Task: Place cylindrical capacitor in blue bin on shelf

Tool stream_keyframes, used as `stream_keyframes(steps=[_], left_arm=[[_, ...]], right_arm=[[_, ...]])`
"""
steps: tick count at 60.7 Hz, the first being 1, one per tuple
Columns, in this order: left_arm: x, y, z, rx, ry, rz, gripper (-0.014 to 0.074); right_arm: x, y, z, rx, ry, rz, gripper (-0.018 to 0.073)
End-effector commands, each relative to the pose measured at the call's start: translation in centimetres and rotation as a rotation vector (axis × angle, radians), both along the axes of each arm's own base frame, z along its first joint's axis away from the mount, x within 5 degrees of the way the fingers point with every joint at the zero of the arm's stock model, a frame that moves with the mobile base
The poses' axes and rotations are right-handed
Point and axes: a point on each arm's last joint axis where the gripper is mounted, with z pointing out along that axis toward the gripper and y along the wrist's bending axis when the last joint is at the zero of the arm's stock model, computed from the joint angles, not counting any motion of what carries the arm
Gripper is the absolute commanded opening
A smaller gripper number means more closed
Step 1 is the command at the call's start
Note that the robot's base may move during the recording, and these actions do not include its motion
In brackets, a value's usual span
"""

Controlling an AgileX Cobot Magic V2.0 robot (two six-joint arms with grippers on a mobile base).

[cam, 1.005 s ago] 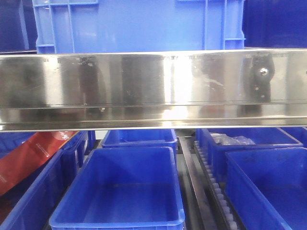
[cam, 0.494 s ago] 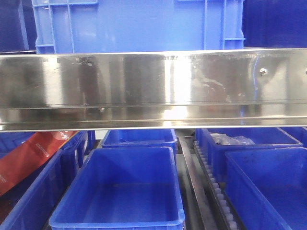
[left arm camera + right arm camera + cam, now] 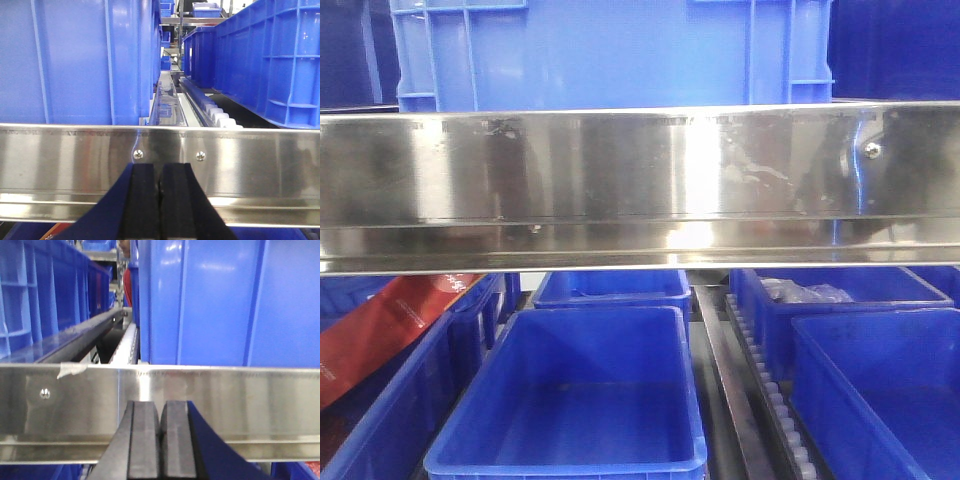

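Shelf: shiny steel rack; its broad front rail runs the full width of the front view and mirrors blurred dark shapes.

Upper tier: one large blue crate stands just behind the rail. In the left wrist view a crate fills the left side, a row of further crates runs along the right, and a roller track with white wheels lies between them.

Lower tier: an open blue bin sits at centre front with nothing visible inside; a second bin stands touching behind it; another to the right, and behind that one a bin holding clear plastic bags. A roller track separates centre from right. A red packet leans at a tilt over the bins at far left.

Left gripper: black pads pressed together, nothing seen between them, held just before the rail below two screws.

Right gripper: pads likewise closed together, nothing seen between them, facing the rail (a scrap of pale tape clings to the rail's top edge at left) with a crate above.

Capacitor: not visible in any view, neither between either pair of pads nor in any bin; its place relative to either gripper cannot be told.
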Motion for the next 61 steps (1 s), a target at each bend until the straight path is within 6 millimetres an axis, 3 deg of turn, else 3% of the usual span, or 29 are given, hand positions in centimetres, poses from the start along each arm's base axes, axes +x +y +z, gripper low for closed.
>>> stream_keyframes(steps=[1, 61], left_arm=[[-0.06, 0.03, 0.36, -0.008, -0.033, 0.004, -0.0111], [-0.06, 0.03, 0.36, -0.008, -0.033, 0.004, -0.0111]], right_arm=[[-0.03, -0.03, 0.21, -0.003, -0.031, -0.003, -0.0162], [-0.03, -0.03, 0.21, -0.003, -0.031, -0.003, -0.0162]])
